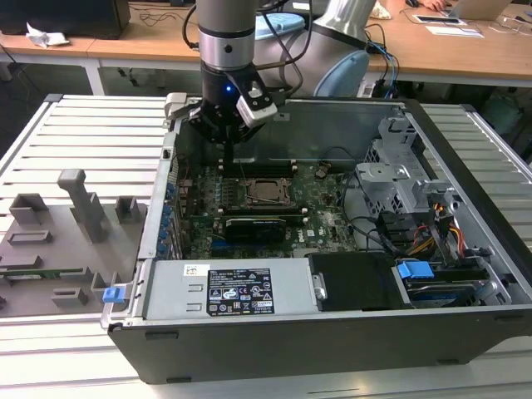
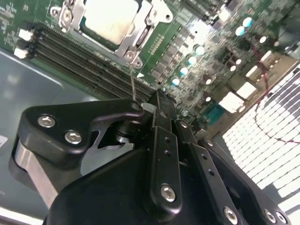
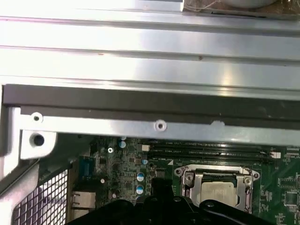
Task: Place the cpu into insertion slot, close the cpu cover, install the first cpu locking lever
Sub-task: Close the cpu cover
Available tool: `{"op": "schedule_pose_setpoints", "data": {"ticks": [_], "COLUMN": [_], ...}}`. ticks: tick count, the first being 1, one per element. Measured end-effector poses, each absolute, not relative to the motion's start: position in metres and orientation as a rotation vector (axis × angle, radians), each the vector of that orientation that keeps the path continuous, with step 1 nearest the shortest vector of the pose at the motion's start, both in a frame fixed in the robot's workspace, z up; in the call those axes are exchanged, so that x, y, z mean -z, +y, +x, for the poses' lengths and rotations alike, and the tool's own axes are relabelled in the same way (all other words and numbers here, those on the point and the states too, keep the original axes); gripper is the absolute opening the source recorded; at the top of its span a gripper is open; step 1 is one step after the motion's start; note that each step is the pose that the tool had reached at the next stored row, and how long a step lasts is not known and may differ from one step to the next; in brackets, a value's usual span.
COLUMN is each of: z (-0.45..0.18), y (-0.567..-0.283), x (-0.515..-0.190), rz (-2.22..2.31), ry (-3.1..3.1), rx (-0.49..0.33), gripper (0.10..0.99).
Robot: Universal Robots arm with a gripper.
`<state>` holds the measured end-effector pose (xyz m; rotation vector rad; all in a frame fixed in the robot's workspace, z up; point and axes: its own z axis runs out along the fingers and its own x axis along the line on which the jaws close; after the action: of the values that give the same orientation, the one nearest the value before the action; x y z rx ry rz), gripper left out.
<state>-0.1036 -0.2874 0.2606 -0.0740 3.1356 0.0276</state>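
The cpu (image 2: 110,18) lies flat in the insertion slot of the green motherboard (image 1: 320,208), its pale metal top showing. The silver cpu cover (image 2: 136,40) is folded down around it as a frame. In the exterior view the cpu (image 1: 268,191) sits to the right of my gripper (image 1: 226,169). The gripper hangs just beside the socket, fingers together in one thin dark line. A thin wire locking lever (image 2: 132,82) rises from the socket's corner to the side of the fingertips (image 2: 157,98). Whether they touch it, I cannot tell. The first wrist view shows cpu (image 3: 220,193) and cover (image 3: 193,177).
Long black memory slots (image 2: 79,58) run beside the socket. A black expansion card (image 1: 258,226) lies in front of it. The case wall (image 3: 140,105) stands close behind the gripper. A metal drive cage (image 1: 399,179) and cables (image 1: 440,233) fill the exterior view's right, and a grey fixture tray (image 1: 58,241) lies outside on the left.
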Motion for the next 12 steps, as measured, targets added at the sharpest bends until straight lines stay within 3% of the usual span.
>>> {"op": "schedule_pose_setpoints", "data": {"ticks": [12], "z": [-0.092], "y": [-0.285], "x": [-0.260], "rz": [-0.074], "ry": [3.136], "rx": [-0.027], "gripper": [0.102]}}
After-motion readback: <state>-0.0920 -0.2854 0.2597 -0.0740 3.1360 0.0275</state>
